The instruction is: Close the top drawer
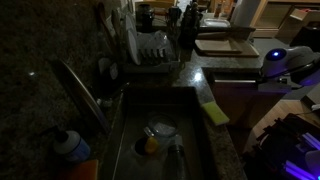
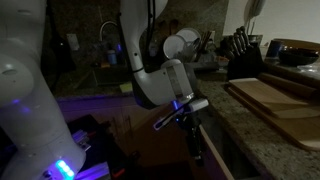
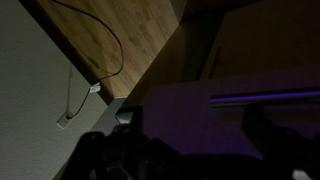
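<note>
Dim kitchen under a violet glow. Near the centre of an exterior view, the white arm (image 2: 150, 80) bends downward, wrist tilted, with the claw (image 2: 186, 116) low beside the edge of the granite tabletop (image 2: 250, 135). Below it the top drawer (image 2: 150, 145) is a brownish shape (too dark to judge how far out), its long axis along that edge. I cannot tell whether the claw is apart or together. Cutting boards (image 2: 275, 100) lie at right.

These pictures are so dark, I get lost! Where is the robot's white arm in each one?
In an exterior view: white arm at the right edge.
In an exterior view: big, across the left and middle.
Wrist view: not in it.
Shared landmark: the granite counter.
</note>
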